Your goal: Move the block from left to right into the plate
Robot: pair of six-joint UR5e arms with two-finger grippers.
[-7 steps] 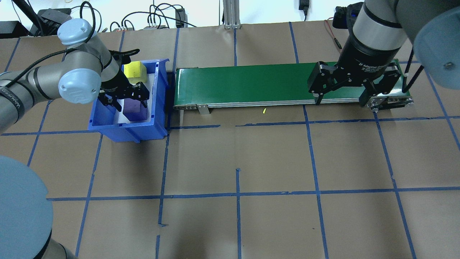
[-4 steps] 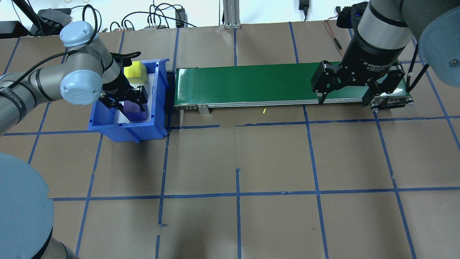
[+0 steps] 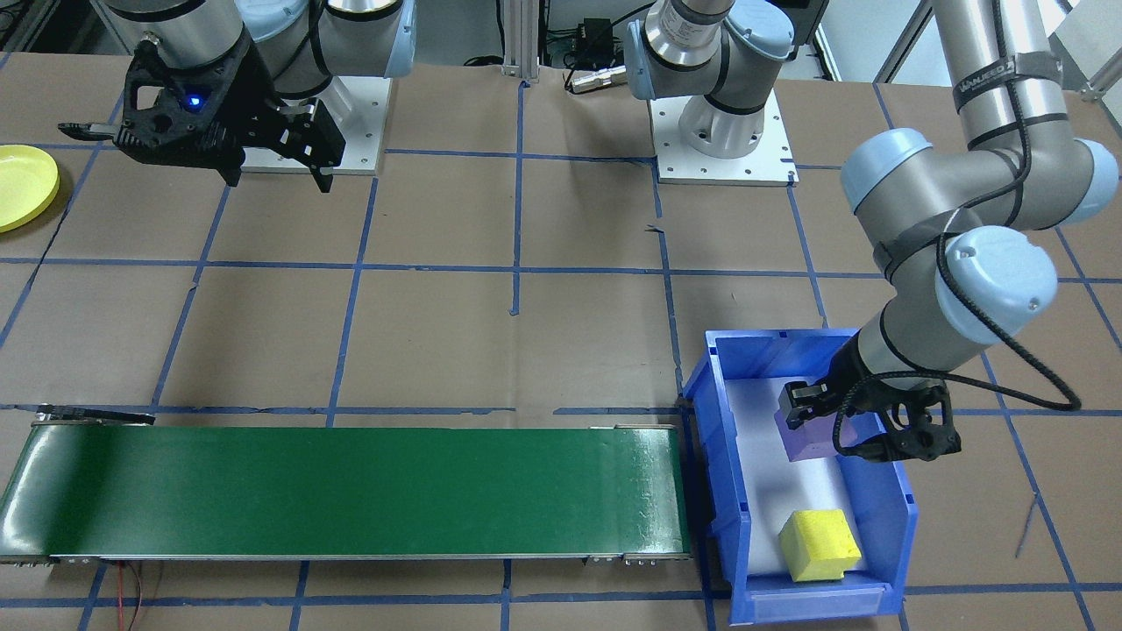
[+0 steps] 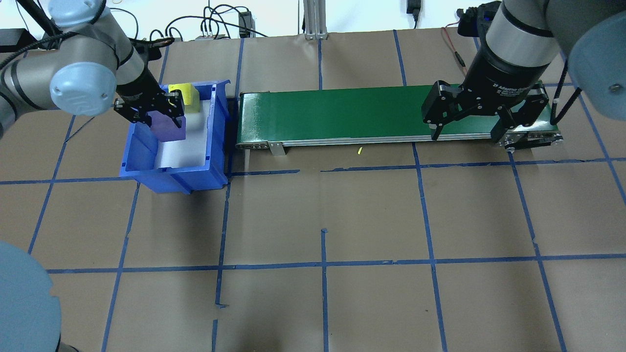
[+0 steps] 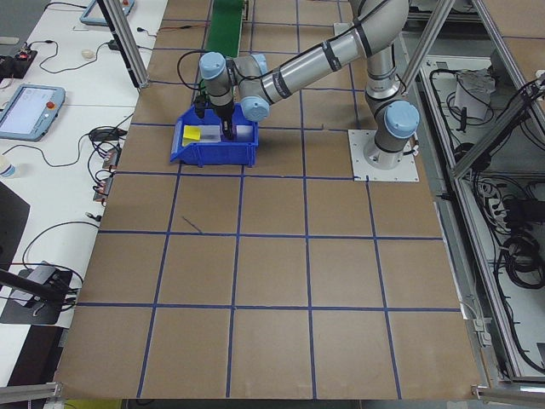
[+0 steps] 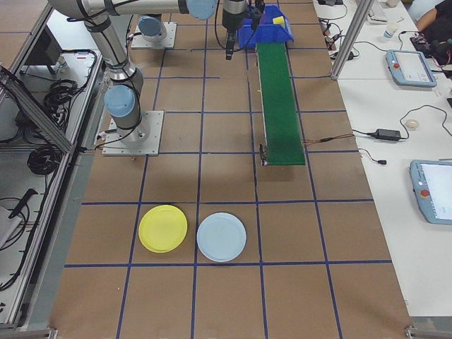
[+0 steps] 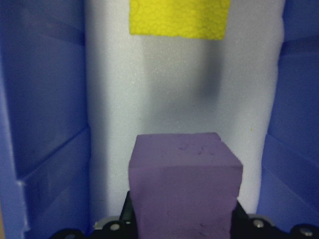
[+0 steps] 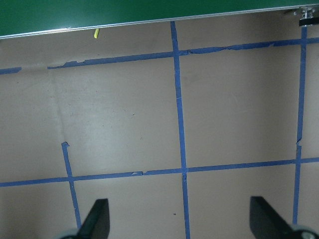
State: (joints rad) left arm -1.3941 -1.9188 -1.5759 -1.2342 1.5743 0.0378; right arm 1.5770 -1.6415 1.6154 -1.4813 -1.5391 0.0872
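brown paper crossed by blue tape lines covers the table [image 4: 323, 205], and the blue bin [image 4: 146, 166] serves as the landmark. inside the bin, toward its near end in the overhead view, the left gripper [image 4: 152, 113] is clamped on the purple block [image 4: 167, 128]; in the left wrist view the purple block [image 7: 184, 186] sits between the fingers with the white foam liner [image 7: 174, 89] of the bin below it, and its shadow on the liner suggests it is lifted clear of the floor. a yellow block [image 4: 183, 98] lies at the far end of the same bin, apart from the purple one. just beside the bin, on its right in the overhead view, starts the green conveyor belt [image 4: 342, 115], which runs away from the bin. the right gripper [image 4: 464, 129] hangs over the table beside the belt, its fingers spread wide with nothing between them. the yellow plate [image 6: 163, 228] lies well apart from the bin, beyond the far end of the belt, next to a pale blue plate [image 6: 221, 237].
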